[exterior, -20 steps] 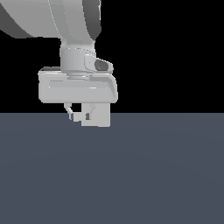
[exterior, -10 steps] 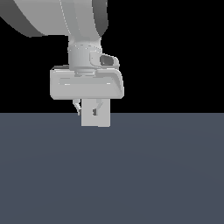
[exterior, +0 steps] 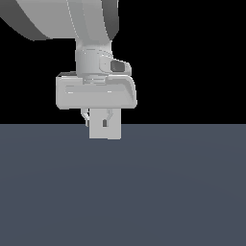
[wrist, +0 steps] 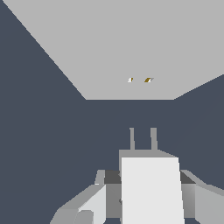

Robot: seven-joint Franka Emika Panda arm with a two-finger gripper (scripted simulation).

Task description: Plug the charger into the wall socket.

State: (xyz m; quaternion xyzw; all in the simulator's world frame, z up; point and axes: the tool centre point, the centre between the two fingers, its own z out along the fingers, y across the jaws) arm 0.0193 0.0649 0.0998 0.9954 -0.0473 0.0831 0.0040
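Wrist view: the gripper (wrist: 148,192) clamps the small off-white rectangular charger (wrist: 151,188), prongs aimed at twelve o'clock toward the light-grey flat-faced wall socket (wrist: 127,43). Rigid, light, probably slippery; side grip suits it.

The arm hangs downward, its gripper (exterior: 102,119) clamped closed.

Flat dark slate-blue floor (exterior: 173,192) across the near half of the exterior view, plain and unmarked, ending far off in a straight horizon. Pure black backdrop (exterior: 192,48) above. Even, soft light, barely any shadow. No walls visible.
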